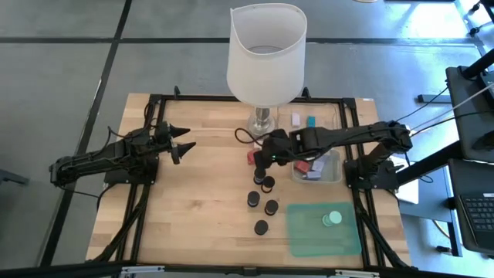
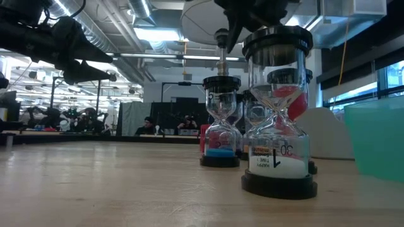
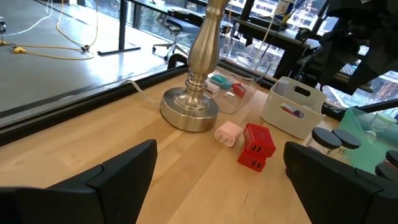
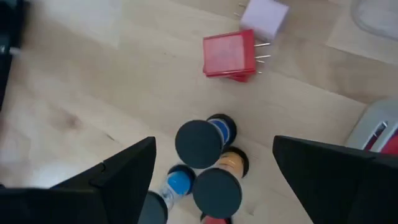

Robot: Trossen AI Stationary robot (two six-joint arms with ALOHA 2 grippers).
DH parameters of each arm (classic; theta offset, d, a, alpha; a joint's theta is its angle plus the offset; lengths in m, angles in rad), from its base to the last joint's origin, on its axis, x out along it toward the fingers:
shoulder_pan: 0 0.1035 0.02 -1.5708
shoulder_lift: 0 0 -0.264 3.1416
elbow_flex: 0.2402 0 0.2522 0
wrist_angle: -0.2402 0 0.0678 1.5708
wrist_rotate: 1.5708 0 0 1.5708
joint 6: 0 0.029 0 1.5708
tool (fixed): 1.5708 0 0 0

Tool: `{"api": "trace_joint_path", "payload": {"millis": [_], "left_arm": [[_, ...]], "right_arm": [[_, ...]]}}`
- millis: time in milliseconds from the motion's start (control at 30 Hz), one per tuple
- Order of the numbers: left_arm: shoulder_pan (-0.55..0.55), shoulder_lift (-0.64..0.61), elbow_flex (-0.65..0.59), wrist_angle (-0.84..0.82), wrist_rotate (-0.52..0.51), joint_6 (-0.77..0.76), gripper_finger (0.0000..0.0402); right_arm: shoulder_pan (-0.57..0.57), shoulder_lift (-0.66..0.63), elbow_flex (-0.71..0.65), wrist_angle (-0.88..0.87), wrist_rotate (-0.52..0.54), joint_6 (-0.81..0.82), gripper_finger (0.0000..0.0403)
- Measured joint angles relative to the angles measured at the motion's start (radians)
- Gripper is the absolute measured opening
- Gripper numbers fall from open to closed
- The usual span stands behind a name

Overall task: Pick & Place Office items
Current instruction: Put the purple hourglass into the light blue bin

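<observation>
Where the wooden surface (image 1: 201, 208) comes nearest the low camera, black-capped sand timers stand upright in a loose group: from above their round black tops read as one lowest timer (image 1: 262, 227), then two more (image 1: 272, 207) and (image 1: 253, 199), then a close pair (image 1: 263, 182) under the right arm. The low view shows the nearest timer (image 2: 278, 113) with white sand and another behind it (image 2: 221, 120) with blue sand. Beside them lies a green open bin holding a sand timer with a mint-green cap (image 1: 332, 218). Above the close pair hangs the right gripper (image 1: 262, 165), its fingers spread wide with nothing between them; its wrist view looks straight down on the black caps (image 4: 199, 143) framed by those fingers. Just past it lie a red block (image 4: 229, 55) and a pink block (image 4: 265, 17), touching each other, near the lamp base (image 3: 189, 109). A white caddy (image 1: 318, 171) holds small red and pale pieces, and a clear tray (image 1: 312, 116) farther back holds a white and a teal block. The white lampshade (image 1: 266, 54) stands at the far edge. Well apart, the left gripper (image 1: 185, 144) waits wide open and empty.
</observation>
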Motion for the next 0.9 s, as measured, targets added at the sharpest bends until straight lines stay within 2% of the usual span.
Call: {"api": "trace_joint_path", "payload": {"millis": [200,300,600,900], "left_arm": [[0.000,0.000,0.000,0.000,0.000,0.000,0.0348],[0.000,0.000,0.000,0.000,0.000,0.000,0.0347],[0.000,0.000,0.000,-0.003,0.000,0.000,0.0347],[0.000,0.000,0.000,-0.004,0.000,0.000,0.0347]], "right_arm": [[0.049,0.013,0.002,0.002,-0.012,0.128,0.0327],[0.066,0.064,0.051,-0.053,-0.020,0.114,0.0327],[0.066,0.265,0.368,-0.318,0.003,0.017,0.0327],[0.069,0.331,0.407,-0.332,0.006,-0.039,0.0327]]}}
